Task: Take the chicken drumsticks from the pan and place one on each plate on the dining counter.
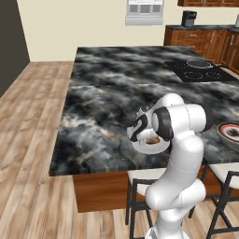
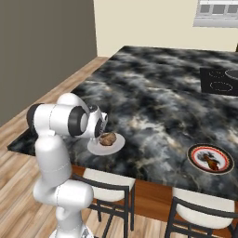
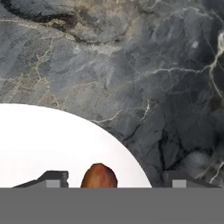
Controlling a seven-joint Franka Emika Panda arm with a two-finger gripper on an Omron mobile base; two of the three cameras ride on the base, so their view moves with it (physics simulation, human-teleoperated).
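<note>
I see the pincer [image 3: 113, 177] low over the plain white plate [image 2: 95, 148] near the bench [image 1: 107, 88] front edge — tips spread apart, pinching nothing. One drumstick [image 2: 108, 138] lies on that plate, between the tips in hand view. Second drumstick [image 2: 210, 160] sits on the red-rimmed plate [image 2: 223, 166] further right — probably lying flat, small in view.

White rounded arm [image 1: 184, 154] segments with dark joint bands.
</note>
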